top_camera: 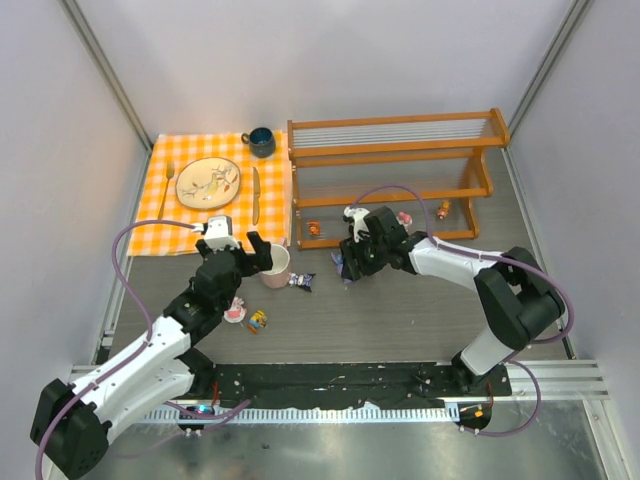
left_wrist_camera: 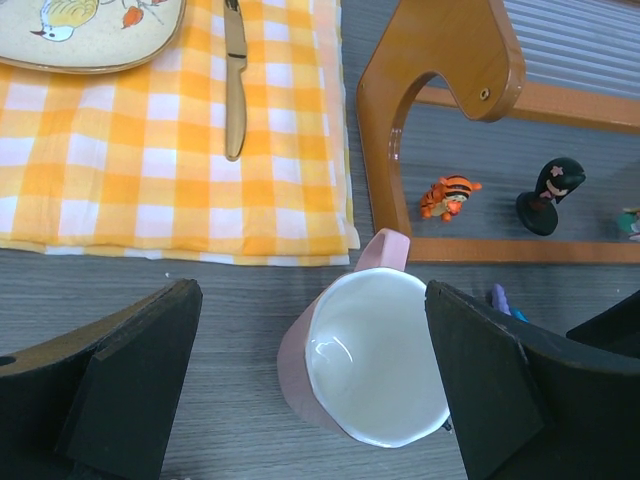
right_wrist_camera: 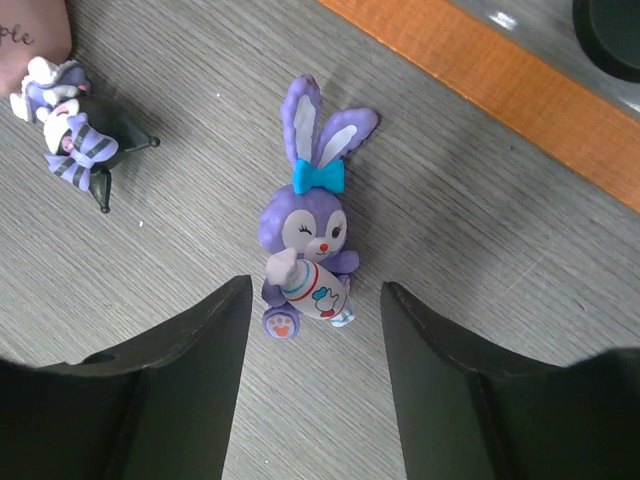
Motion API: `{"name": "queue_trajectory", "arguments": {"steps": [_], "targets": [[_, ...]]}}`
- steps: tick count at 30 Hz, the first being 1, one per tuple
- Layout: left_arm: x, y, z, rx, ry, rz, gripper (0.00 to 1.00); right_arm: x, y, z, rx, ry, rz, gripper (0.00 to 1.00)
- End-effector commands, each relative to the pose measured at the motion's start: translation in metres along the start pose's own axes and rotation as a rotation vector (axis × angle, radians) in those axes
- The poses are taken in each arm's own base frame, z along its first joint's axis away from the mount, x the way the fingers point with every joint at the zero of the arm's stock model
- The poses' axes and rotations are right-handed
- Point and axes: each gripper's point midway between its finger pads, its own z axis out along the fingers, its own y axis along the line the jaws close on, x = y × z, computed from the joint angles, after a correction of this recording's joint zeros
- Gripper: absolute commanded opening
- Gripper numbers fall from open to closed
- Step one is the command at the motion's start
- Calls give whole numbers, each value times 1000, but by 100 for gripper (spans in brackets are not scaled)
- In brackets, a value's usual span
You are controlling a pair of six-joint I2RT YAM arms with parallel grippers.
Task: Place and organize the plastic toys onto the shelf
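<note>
Slipping is the main risk for the right pincer. It stands about half open, one jaw on each side of the purple rabbit, and holds nothing; a thin gap shows on both sides. The rabbit lies on its back near the middle of the counter, just in front of the lower front rail of the shelf, which stands at the far edge toward the right corner. The jaws line up with the round body and feet, not with the head, so I think the small toy could squeeze out or turn when they meet it. If it turns, it will be hard to set it upright on a thin rail. The striped toy lies near, toward the mug, and a wide swing could knock it.

The left pincer is wide open above and beside the pink mug and grips nothing. A push here could tip the mug against the shelf leg, where the tiger toy stands.
</note>
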Motion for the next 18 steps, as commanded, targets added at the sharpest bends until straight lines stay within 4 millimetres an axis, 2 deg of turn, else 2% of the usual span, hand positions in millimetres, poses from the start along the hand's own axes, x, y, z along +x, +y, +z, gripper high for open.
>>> {"name": "queue_trajectory", "arguments": {"steps": [1, 3, 4, 6, 7, 8, 9, 11, 12, 13, 15, 17, 18], "targets": [[-14, -13, -3, 55, -39, -39, 100, -14, 7, 0, -34, -29, -26, 54], [-16, -18, -4, 75, -37, -56, 100, -12, 10, 1, -54, -26, -18, 47], [-17, -21, -5, 92, -37, -63, 100, -12, 11, 1, -59, -25, -18, 39], [-20, -24, -5, 101, -39, -76, 100, -8, 13, 1, -70, -16, -13, 28], [-20, -24, -7, 102, -30, -79, 100, -7, 14, 0, -75, -16, -9, 16], [-22, -25, -8, 105, -25, -82, 100, -4, 14, 0, -80, -10, -5, 10], [-31, -31, -11, 121, -31, -96, 100, -3, 18, -1, -95, -8, 4, 3], [-33, -37, -17, 152, -8, -108, 100, -2, 21, -6, -104, -25, 21, 1], [-43, -45, -21, 180, -18, -135, 100, -3, 22, -8, -106, -35, 32, 1], [-39, -45, -24, 187, 10, -136, 100, -3, 24, -11, -110, -45, 56, 1], [-48, -64, -36, 275, 33, -185, 100, -3, 30, -21, -111, -75, 61, 1], [-47, -75, -43, 327, 79, -208, 100, 2, 29, -28, -74, -94, 75, 1], [-45, -83, -48, 371, 108, -219, 99, -3, 31, -37, -64, -127, 70, 1]]}}
